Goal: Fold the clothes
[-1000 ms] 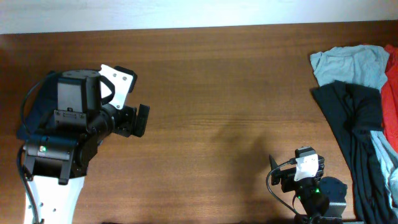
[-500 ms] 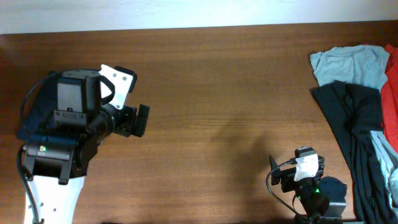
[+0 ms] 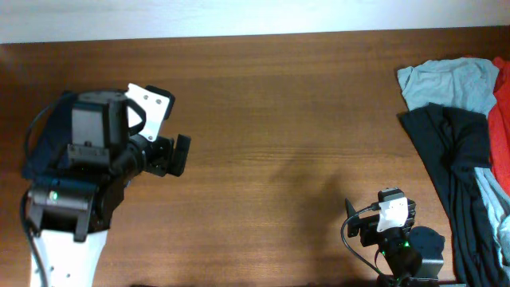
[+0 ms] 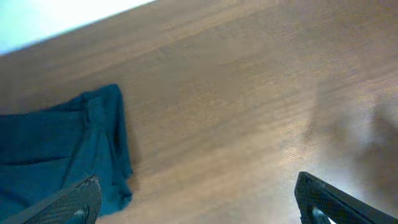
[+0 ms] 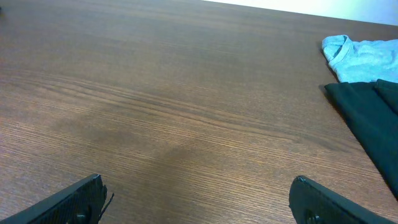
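From above, the wooden table (image 3: 279, 119) is mostly bare in the middle. The left arm (image 3: 80, 183) sits at the left end, its left gripper (image 3: 174, 155) pointing toward the centre. The dark navy shorts (image 3: 36, 151) peek out from underneath that arm, mostly covered by it. The right arm (image 3: 394, 231) is low at the near edge. At the far right lies a heap: a pale blue shirt (image 3: 446, 84), a long black garment (image 3: 450, 143) and something red (image 3: 500, 119).

Through the left wrist camera, the shorts lie folded at the left, just beside one fingertip (image 4: 78, 198). The fingers stand wide apart with only wood between them, gripping nothing.

Through the right wrist camera, the right gripper (image 5: 199, 199) is likewise spread wide over bare table, empty. The pale shirt and the black garment lie off to its right, well apart from it.
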Available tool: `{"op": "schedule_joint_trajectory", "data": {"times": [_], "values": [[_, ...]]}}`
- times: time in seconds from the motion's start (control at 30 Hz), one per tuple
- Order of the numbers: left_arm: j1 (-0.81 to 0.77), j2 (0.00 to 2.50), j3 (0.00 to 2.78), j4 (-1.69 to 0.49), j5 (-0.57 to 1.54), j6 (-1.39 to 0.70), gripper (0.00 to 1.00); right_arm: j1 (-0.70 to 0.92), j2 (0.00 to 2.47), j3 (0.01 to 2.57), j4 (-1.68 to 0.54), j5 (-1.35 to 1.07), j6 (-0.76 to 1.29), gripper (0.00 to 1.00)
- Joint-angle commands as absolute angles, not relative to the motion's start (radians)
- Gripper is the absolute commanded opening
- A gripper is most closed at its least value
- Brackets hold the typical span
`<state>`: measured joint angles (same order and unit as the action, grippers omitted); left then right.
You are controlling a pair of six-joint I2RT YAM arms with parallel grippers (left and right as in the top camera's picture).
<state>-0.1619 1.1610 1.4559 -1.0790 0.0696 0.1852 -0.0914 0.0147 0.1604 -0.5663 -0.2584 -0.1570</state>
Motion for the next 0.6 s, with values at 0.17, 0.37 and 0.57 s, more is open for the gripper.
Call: {"op": "schedule_joint_trajectory", "data": {"times": [0.17, 0.37, 0.57], "values": [[-0.128, 0.836, 1.062, -0.736, 0.091, 0.210, 0.99, -0.085, 0.003, 0.153, -0.561, -0.257, -0.149, 0.98], [-0.128, 0.465, 0.560, -0.426, 0.136, 0.165, 0.99, -0.085, 0.003, 0.153, -0.561, -0.257, -0.149, 0.99], [-0.132, 0.243, 0.319, -0.371, 0.158, 0.083, 0.99, -0.085, 0.003, 0.153, -0.561, -0.257, -0.149, 0.99]]}}
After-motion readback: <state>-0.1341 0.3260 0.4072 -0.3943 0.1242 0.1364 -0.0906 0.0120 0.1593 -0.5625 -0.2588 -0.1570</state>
